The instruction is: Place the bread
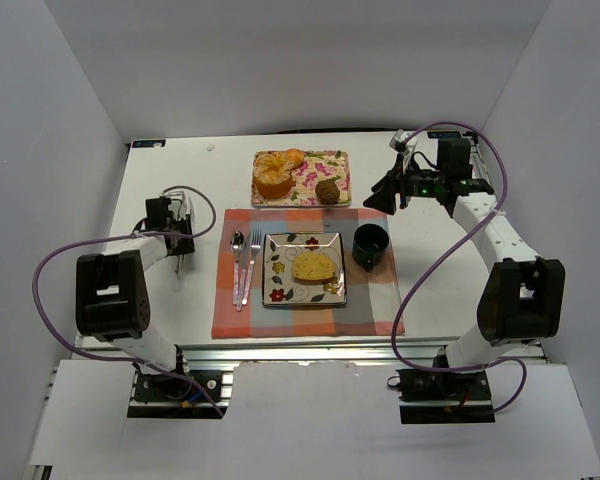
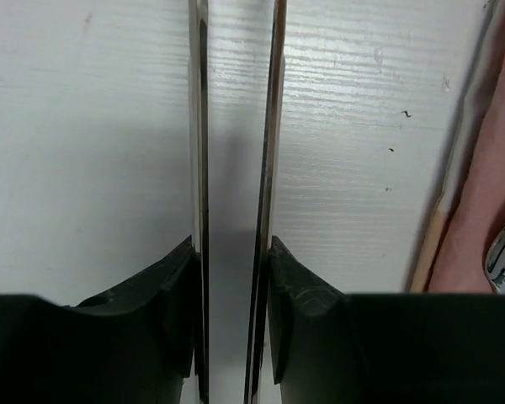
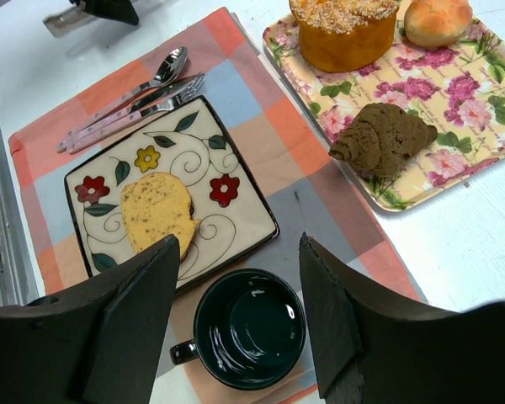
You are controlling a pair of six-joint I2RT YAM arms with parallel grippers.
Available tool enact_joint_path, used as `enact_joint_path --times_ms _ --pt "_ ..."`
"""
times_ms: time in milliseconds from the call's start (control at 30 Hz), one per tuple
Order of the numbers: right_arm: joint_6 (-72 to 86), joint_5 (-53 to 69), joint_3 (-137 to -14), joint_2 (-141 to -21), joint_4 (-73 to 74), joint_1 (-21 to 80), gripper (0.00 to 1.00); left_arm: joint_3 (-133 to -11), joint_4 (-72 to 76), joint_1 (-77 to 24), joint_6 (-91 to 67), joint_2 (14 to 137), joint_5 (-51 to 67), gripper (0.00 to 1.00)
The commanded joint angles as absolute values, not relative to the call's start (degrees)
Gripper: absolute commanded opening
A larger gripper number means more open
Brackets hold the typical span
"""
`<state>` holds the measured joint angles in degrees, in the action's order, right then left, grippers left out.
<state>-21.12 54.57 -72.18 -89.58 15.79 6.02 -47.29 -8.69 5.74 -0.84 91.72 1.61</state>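
Right gripper (image 3: 238, 248) empty, bread (image 3: 155, 210) on plate (image 3: 246, 212)

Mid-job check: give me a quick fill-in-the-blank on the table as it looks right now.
The pale yellow bread slice lies on the square flowered ____.
The dark green ceramic mug is ____ inside.
The right gripper has its jaws ____, holding nothing.
Missing words: plate, empty, open.

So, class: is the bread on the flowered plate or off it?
On it. The bread lies flat inside the dark rim of the square flowered plate, as both the top and right wrist views show.
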Motion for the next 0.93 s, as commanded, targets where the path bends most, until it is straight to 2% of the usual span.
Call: enact_joint_path --times_ms 0,67,100,133,167,200,233,300,367,400,467,500,567,667,733,900 --pt "-21.97 55.02 -71.54 -87.36 16.08 5.80 0.64 -46.85 -5.72 6.24 -0.18 92.11 3.60 0.46" --pt "-22.06 54.93 -71.54 -87.36 16.35 5.80 0.64 -46.41 -5.36 6.42 -0.61 92.11 2.99 0.51" --pt "-22.06 54.93 -71.63 -87.45 16.35 5.80 0.64 -46.15 -5.27 6.50 -0.79 91.94 1.86 0.59" --pt "-21.97 54.84 -71.72 -87.54 16.52 5.80 0.64 -45.79 -5.27 6.59 -1.05 91.76 1.32 0.64" --pt "-21.97 54.76 -71.81 -87.63 16.61 5.80 0.64 -45.70 -5.27 6.59 -1.05 91.24 0.88 0.65" --pt "-21.97 54.76 -71.89 -87.63 16.70 5.80 0.64 -45.44 -5.27 6.77 -1.23 90.88 0.79 0.73" --pt "-21.97 54.67 -71.98 -87.63 16.87 5.80 0.64 -45.35 -5.27 6.77 -1.32 90.53 0.79 0.73" --pt "-21.97 54.49 -72.07 -87.71 17.05 5.80 0.64 -44.74 -5.36 6.86 -1.76 89.21 0.79 0.98" --pt "-21.97 54.23 -72.16 -87.71 17.23 5.89 0.64 -44.47 -5.27 6.85 -2.72 88.16 -0.96 0.98" --pt "-22.06 53.88 -72.25 -87.71 17.84 5.89 0.68 -44.21 -5.27 6.86 -3.16 86.76 -1.05 0.98" --pt "-22.15 53.53 -72.77 -87.80 18.28 5.98 0.79 -43.95 -5.27 6.86 -4.47 85.17 -1.49 0.98" --pt "-22.06 52.57 -73.03 -87.89 19.06 6.06 0.89 -43.60 -5.27 6.86 -5.00 83.25 -1.67 0.98" --pt "-20.57 49.94 -73.48 -87.80 18.55 7.03 0.89 -43.16 -5.36 6.77 -6.76 80.96 -2.37 0.98" --pt "-15.22 35.30 -74.79 -88.41 18.11 9.92 0.89 -41.75 -4.84 6.85 -10.27 74.90 -5.78 0.98" --pt "-12.14 30.35 -75.23 -88.50 17.32 11.42 0.89 -40.44 -4.05 6.86 -13.69 69.73 -8.07 0.98" --pt "-10.64 29.96 -76.64 -89.73 15.74 11.78 0.90 -38.94 -1.58 6.86 -20.03 60.22 -16.85 0.98"
